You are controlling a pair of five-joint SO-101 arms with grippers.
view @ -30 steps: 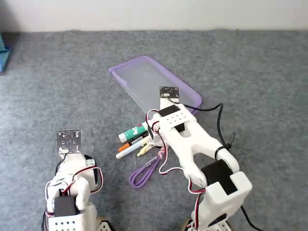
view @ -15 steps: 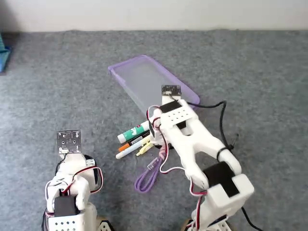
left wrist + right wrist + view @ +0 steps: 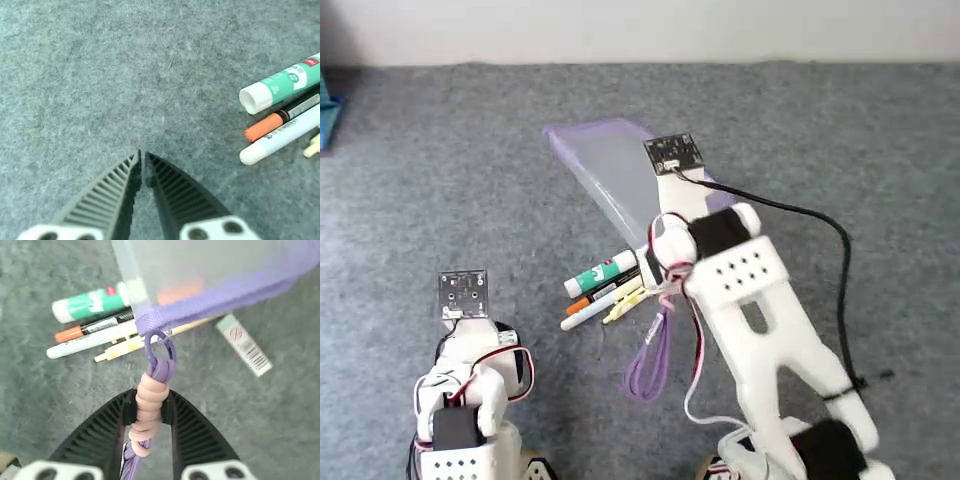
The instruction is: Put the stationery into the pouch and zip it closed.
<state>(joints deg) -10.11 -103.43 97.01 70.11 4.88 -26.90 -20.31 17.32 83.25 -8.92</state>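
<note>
Nothing looks packed yet: the glue stick (image 3: 601,273) and pens (image 3: 600,300) lie on the bench (image 3: 840,130) at the pouch's (image 3: 605,165) edge. The right pincer (image 3: 148,397) clamps the pouch's coiled strap (image 3: 149,385), one end raised, while the left pincer (image 3: 143,156) hangs closed on nothing. Filling and zipping are both undone.

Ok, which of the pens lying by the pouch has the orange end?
The black-barrelled marker, the middle one of the row, lying between the green-and-white tube and the white pen.

Robotics lab bench: 2 desktop arms (image 3: 470,400) (image 3: 760,310) on grey felt mat (image 3: 860,130), plain wall (image 3: 640,30) behind.
</note>
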